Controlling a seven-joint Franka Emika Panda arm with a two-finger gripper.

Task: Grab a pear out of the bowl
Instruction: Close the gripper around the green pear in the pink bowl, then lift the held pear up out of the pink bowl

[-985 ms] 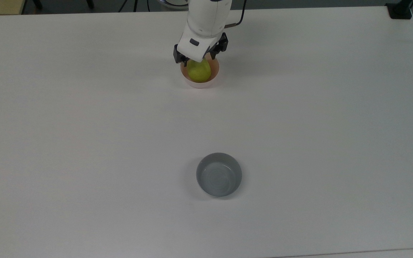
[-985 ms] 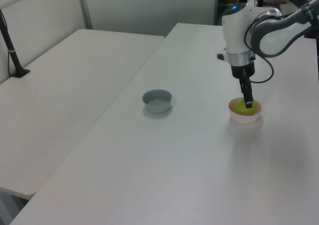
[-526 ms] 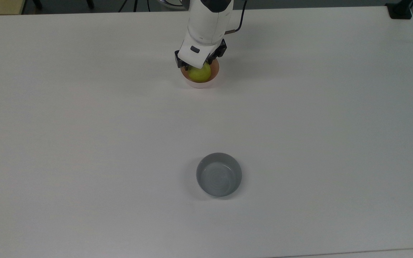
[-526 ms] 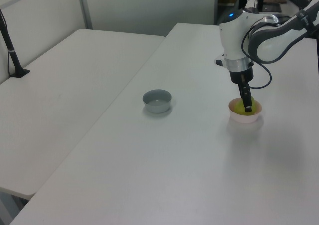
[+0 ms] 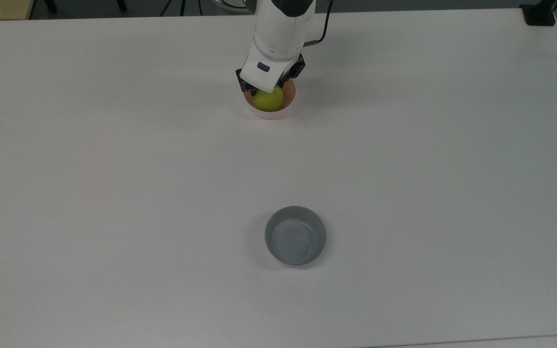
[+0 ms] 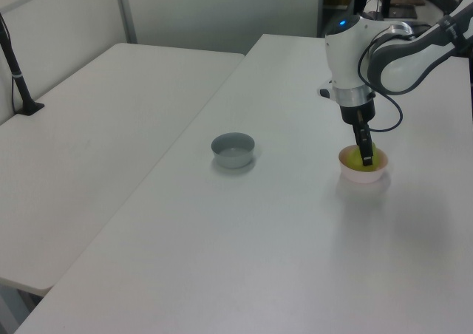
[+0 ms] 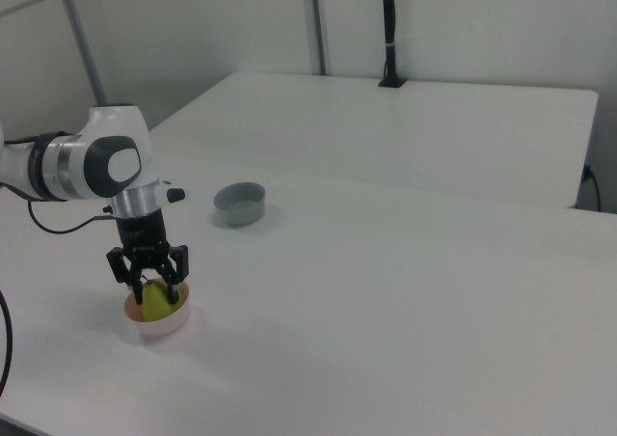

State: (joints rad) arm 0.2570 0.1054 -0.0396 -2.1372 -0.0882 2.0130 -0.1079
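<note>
The yellow-green pear (image 5: 268, 100) lies in the small pink bowl (image 5: 272, 115) near the far edge of the table in the top view. My gripper (image 5: 269, 92) points straight down into the bowl, its white hand covering the pear's far part. In the right view the gripper (image 7: 154, 296) has closed on the pear, with its dark fingers on either side of the pear (image 7: 154, 305), low inside the bowl (image 7: 160, 326). In the left view one dark finger (image 6: 366, 143) reaches down onto the pear (image 6: 358, 157) in the bowl (image 6: 361, 176).
A slightly larger grey bowl (image 5: 295, 235) stands alone nearer the front of the white table (image 5: 114, 193) in the top view, and it is seen again as the grey bowl (image 6: 233, 149) (image 7: 240, 204). A second white table (image 6: 111, 105) adjoins. A black post (image 7: 388, 31) stands behind.
A second ago the gripper hung higher over the bowl. It has come down around the pear and has hardly moved in the last half second.
</note>
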